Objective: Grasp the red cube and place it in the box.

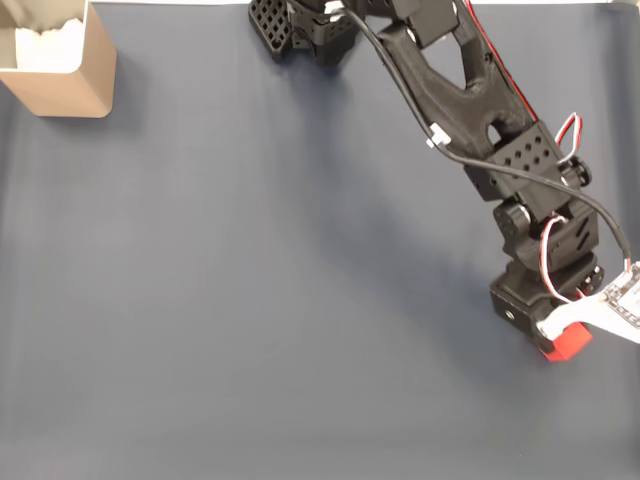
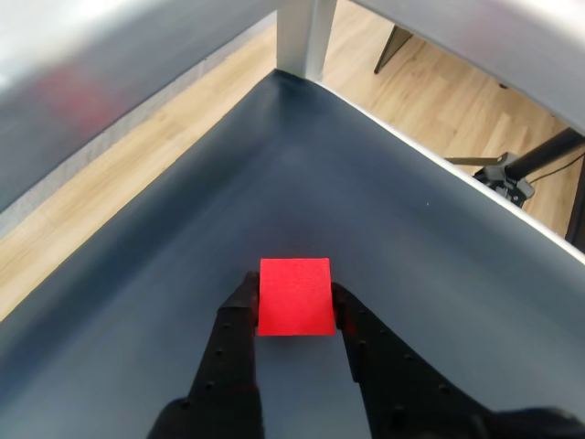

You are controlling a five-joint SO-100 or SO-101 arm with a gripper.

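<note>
The red cube [image 2: 293, 296] sits squeezed between my gripper's [image 2: 293, 297] two black fingers in the wrist view, and the dark mat shows beneath it. In the fixed view the same cube [image 1: 566, 342] peeks out under the arm's black wrist at the right side of the table, where the gripper [image 1: 562, 340] is mostly covered by the wrist. The box [image 1: 68, 62], tan with white padding inside, stands at the far left corner of the table, a long way from the gripper.
The arm's black base [image 1: 300, 28] is at the top centre of the fixed view. A dark blue-grey mat [image 1: 260, 300] covers the table. In the wrist view a metal table leg [image 2: 304, 37], wooden floor and a stand's feet [image 2: 505, 176] lie beyond the edge.
</note>
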